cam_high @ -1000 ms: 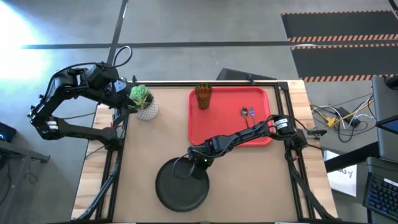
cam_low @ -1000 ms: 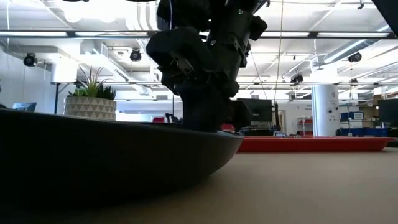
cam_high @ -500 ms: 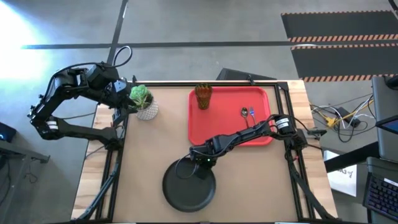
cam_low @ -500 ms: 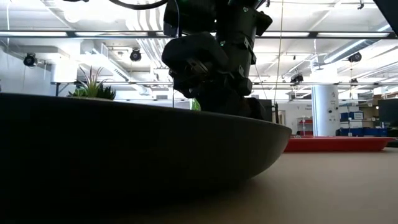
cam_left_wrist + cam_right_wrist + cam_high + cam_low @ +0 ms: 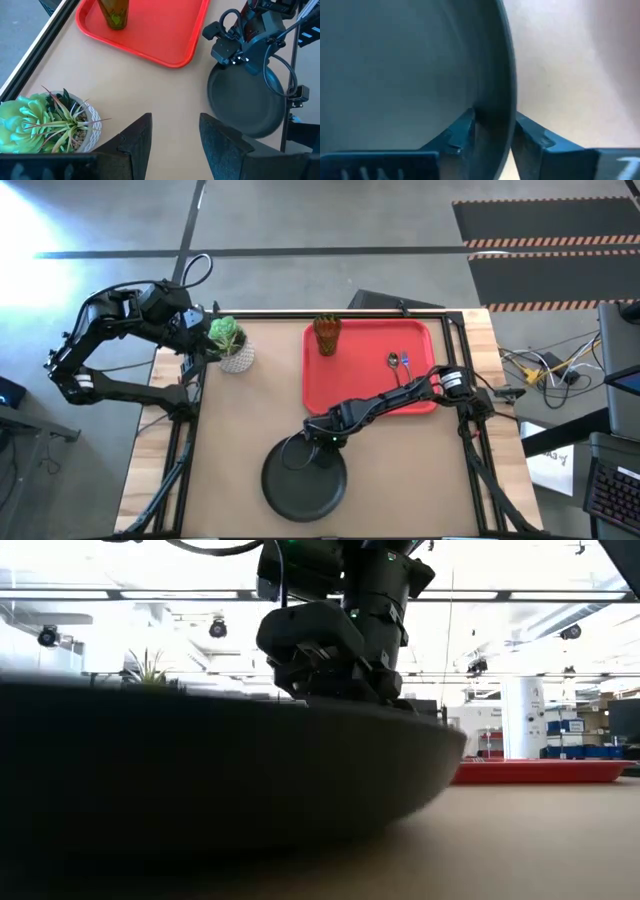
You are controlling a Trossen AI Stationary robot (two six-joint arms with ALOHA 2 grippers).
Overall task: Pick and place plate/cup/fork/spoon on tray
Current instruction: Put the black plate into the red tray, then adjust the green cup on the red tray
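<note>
The dark plate (image 5: 303, 480) lies flat on the table near its front edge. My right gripper (image 5: 494, 130) is at the plate's far rim, open, pointing steeply down, one finger inside the rim and one outside. The red tray (image 5: 360, 385) lies just beyond the plate. On it the green cup (image 5: 327, 335) stands in the far left corner. The spoon (image 5: 393, 360) and the blue-handled fork (image 5: 405, 364) lie side by side toward the right. My left gripper (image 5: 172, 130) hangs open at the far left, above the plant pot (image 5: 232, 348). My right gripper has the plate's far rim (image 5: 495, 100) between its two fingers, one finger (image 5: 462, 130) inside the plate and the other outside, coming from above. Whether the fingers touch the rim I cannot tell. The plate rests on the table.
The white pot with a green plant (image 5: 50, 120) stands at the far left of the table, left of the tray. Bare tabletop lies left and right of the plate. The tray's middle and near part are bare.
The plate has slid a little toward the table's right edge, my right gripper moving with it at its far rim. Since about half a second ago both have stayed where they are.
</note>
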